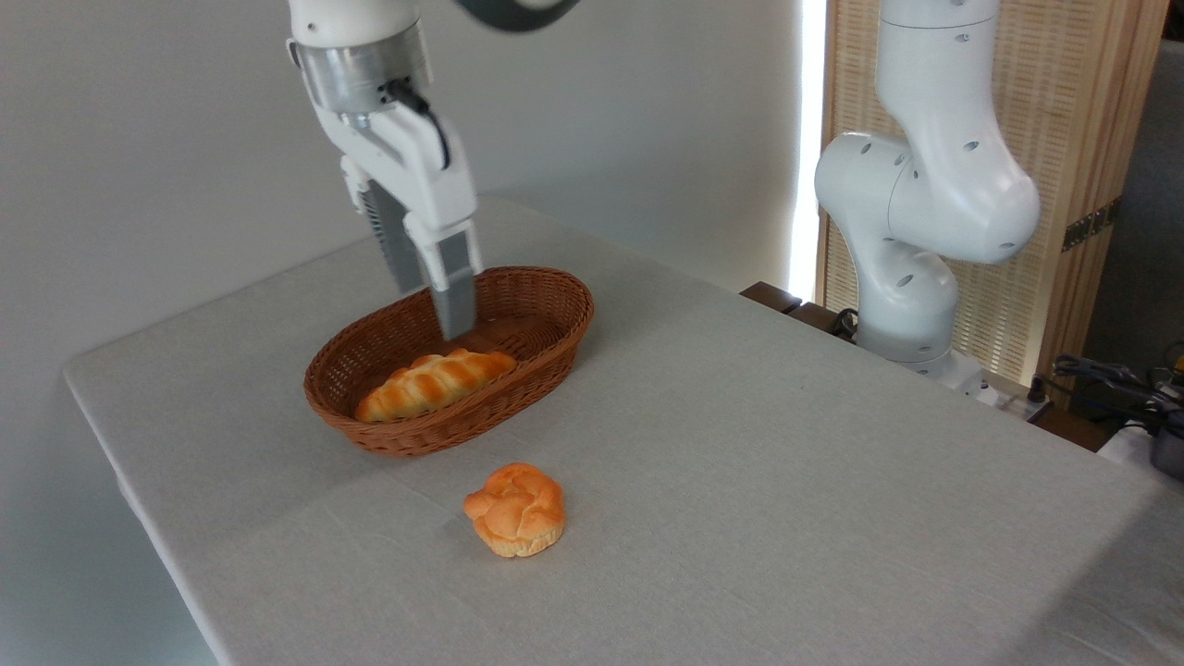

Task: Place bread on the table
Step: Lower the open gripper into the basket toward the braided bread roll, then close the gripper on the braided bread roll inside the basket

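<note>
Careful: your gripper (442, 310) hangs unclenched, empty, above the bread (435, 383); descend off-centre and you'll snag the basket (555, 344).

No lettering, label, brand mark or number can be read anywhere around me: none on my gripper (442, 310), on the bread (435, 383), on the basket (546, 344), or on the grey table (786, 444).

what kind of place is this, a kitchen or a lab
Most likely a robotics lab or demo room, not a kitchen: a white robot arm is mounted beside a cloth-covered table, loose cables lie at the right edge, and the braided loaf sits staged in a wicker basket.
</note>
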You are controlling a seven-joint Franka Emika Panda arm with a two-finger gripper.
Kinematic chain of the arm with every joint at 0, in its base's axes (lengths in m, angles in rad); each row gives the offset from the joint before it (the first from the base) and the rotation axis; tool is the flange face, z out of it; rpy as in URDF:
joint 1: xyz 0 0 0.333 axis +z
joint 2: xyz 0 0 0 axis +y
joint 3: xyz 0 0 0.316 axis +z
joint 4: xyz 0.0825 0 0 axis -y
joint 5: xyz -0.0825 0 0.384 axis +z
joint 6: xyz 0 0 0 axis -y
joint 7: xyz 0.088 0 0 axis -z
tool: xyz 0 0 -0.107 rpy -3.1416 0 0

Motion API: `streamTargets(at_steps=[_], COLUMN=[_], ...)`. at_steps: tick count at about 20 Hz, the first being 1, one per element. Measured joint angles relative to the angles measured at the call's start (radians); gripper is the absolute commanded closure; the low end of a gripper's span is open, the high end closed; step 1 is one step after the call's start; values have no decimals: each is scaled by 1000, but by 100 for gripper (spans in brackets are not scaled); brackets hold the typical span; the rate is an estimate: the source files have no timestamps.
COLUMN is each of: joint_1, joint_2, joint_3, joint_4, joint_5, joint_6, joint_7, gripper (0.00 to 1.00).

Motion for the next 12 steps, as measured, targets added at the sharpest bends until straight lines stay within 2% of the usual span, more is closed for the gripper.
streamTargets(at_steps=[7, 12], joint_1=[-4, -5], joint_2=[5, 5], joint_3=[-138, -164], joint_4=[-172, -266], joint_5=[-16, -13], joint_6=[260, 315], joint_7=[-87, -90], gripper=[0, 0])
